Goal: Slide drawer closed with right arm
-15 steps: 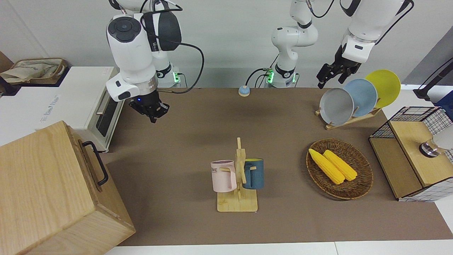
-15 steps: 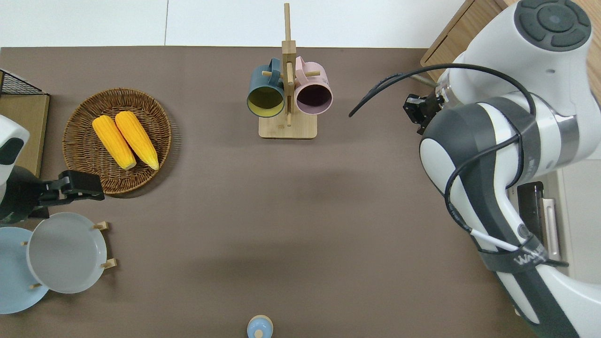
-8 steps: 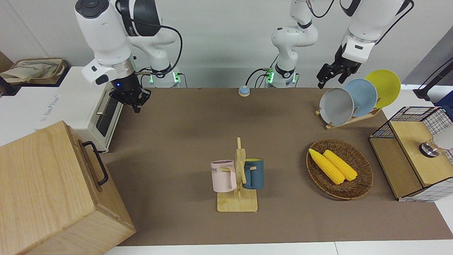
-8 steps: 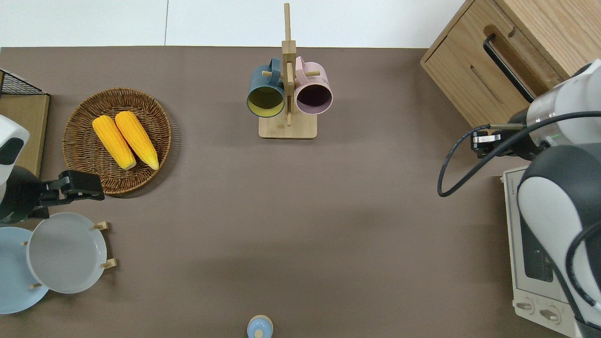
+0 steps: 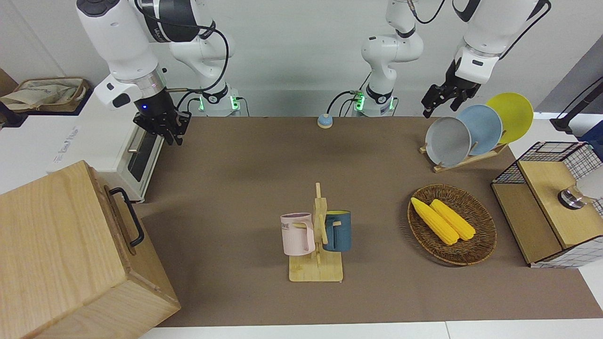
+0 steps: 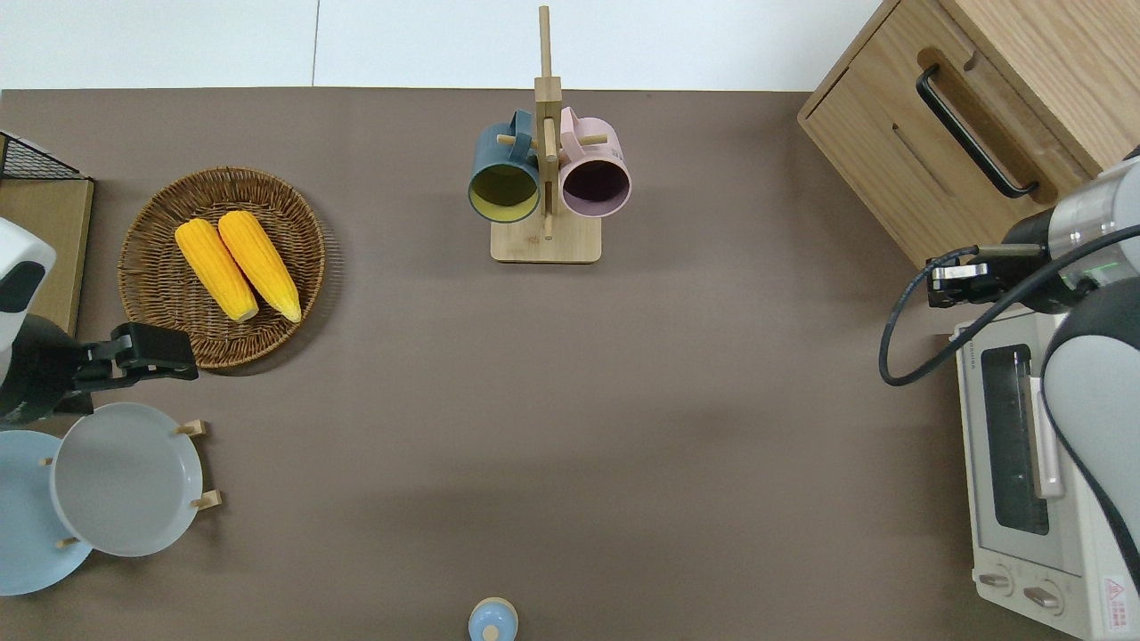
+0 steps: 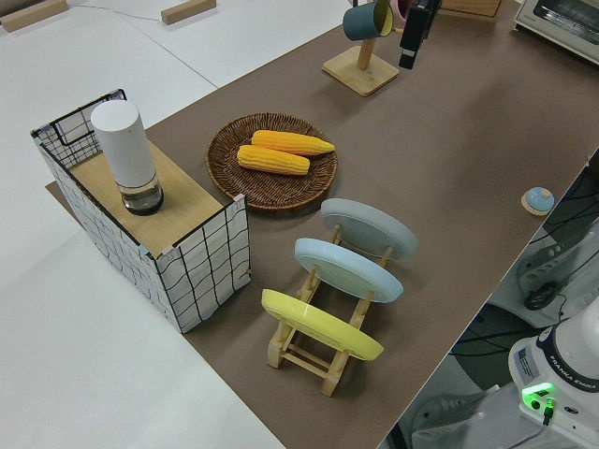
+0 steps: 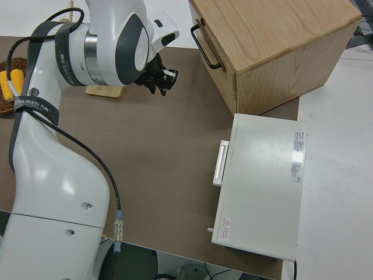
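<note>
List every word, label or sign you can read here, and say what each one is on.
"ME": end of a word on the pink mug; the rest is hidden.
"FRANKA EMIKA": left arm base.
"ANJEED": strap on the right arm, first letter cut off.
Red warning triangle: sticker on the white oven; its text is too small to read.
Grey lettering on the oven top: too blurred to read.

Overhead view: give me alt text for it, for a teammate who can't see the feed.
The drawer sits flush in the wooden cabinet, with the right arm's tool between it and the white oven. Mid-table stands a mug rack, a basket of corn lies toward the left arm's end, and the left arm is parked.
</note>
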Controlling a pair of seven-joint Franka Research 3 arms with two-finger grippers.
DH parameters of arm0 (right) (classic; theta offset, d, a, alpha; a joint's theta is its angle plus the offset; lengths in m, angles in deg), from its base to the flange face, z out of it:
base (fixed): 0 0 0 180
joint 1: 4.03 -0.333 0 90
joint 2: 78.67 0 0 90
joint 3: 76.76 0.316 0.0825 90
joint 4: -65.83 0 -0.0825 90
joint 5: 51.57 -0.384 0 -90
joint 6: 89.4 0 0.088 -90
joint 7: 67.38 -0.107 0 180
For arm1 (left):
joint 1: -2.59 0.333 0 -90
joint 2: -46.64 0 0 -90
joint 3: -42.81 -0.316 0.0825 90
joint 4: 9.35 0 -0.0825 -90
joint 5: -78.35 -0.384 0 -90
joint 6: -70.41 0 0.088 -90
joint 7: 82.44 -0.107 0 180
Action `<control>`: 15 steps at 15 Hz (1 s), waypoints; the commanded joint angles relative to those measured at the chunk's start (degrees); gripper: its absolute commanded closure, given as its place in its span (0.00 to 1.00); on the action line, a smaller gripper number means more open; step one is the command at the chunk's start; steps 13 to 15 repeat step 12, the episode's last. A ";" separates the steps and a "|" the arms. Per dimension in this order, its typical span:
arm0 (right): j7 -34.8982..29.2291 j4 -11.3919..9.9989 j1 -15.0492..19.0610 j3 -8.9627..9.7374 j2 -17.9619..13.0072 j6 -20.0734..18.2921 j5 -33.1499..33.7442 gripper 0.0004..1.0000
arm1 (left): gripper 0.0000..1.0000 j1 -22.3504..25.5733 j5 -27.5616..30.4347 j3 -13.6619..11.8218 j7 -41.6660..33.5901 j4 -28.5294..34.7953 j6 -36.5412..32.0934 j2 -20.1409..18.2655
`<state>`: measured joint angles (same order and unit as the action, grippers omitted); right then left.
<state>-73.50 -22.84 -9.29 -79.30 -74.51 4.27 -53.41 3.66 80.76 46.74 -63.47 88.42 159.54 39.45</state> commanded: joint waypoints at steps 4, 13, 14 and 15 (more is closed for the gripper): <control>1.02 2.63 0.44 0.43 1.02 -0.76 0.15 0.01 | 0.01 -0.01 0.05 -0.24 -0.42 -0.21 -0.97 -0.46; 0.93 2.72 0.08 0.96 1.37 -0.76 2.01 0.01 | 0.01 -0.01 0.05 -0.24 -0.42 -0.21 -0.89 -0.46; 0.93 2.72 0.08 0.96 1.37 -0.76 2.01 0.01 | 0.01 -0.01 0.05 -0.24 -0.42 -0.21 -0.89 -0.46; 0.93 2.72 0.08 0.96 1.37 -0.76 2.01 0.01 | 0.01 -0.01 0.05 -0.24 -0.42 -0.21 -0.89 -0.46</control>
